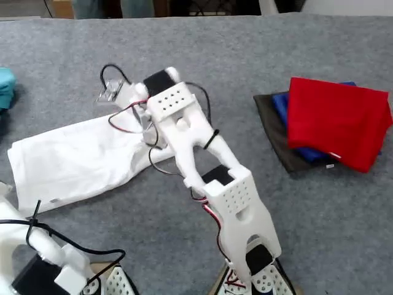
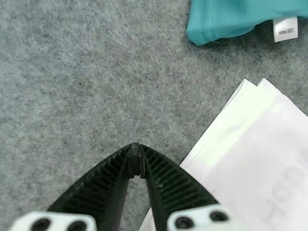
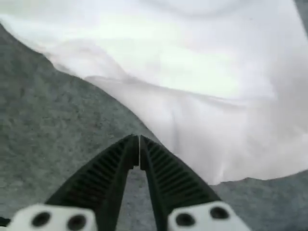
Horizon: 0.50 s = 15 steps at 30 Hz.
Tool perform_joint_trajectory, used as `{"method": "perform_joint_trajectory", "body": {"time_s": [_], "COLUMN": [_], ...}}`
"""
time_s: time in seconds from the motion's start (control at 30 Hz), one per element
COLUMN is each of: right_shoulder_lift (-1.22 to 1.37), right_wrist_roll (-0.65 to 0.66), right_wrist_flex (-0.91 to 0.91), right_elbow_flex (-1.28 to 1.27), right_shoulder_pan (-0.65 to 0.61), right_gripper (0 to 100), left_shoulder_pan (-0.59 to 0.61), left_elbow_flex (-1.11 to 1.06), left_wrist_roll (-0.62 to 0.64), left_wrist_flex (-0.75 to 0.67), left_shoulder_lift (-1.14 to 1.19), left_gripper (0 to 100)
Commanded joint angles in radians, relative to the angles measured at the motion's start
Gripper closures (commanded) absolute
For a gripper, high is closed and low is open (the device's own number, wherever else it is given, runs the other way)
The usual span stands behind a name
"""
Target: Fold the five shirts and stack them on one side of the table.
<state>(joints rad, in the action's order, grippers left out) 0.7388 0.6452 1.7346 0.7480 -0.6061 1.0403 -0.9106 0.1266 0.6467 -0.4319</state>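
A white shirt (image 1: 80, 157) lies spread and partly folded at the table's left. My right arm (image 1: 184, 132) stretches from the front edge over its far right end. My right gripper (image 3: 138, 142) is shut, with its tips at the edge of the white shirt (image 3: 192, 72) where it meets the grey cloth. My left gripper (image 2: 137, 149) is shut with nothing in it, low over the grey cloth beside a folded corner of the white shirt (image 2: 250, 159). At the right, a red shirt (image 1: 338, 120) tops a folded stack on a blue one (image 1: 281, 106) and a dark one (image 1: 273, 126).
A teal shirt (image 1: 5, 86) lies bunched at the table's left edge, and my left wrist view has the teal shirt (image 2: 231, 17) beyond the white corner. My left arm's base (image 1: 43, 252) sits at the front left. Grey cloth (image 1: 258, 49) covers the table.
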Motion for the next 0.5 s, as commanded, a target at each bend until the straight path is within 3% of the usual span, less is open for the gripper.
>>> {"method": "perform_joint_trajectory", "body": {"time_s": [0.0, 0.47], "right_shoulder_lift": [-0.033, 0.097], "right_wrist_roll": [-0.008, -0.008], "right_wrist_flex": [-0.077, -0.476], "right_elbow_flex": [-0.013, -0.010], "right_shoulder_pan": [-0.037, -0.064], "right_gripper": [98.5, 98.4], "left_shoulder_pan": [-0.021, -0.033], "left_elbow_flex": [0.004, 0.002], "left_wrist_roll": [-0.006, -0.006], "left_wrist_flex": [-0.014, -0.011], "left_shoulder_lift": [-0.020, -0.020], "left_gripper": [97, 97]}}
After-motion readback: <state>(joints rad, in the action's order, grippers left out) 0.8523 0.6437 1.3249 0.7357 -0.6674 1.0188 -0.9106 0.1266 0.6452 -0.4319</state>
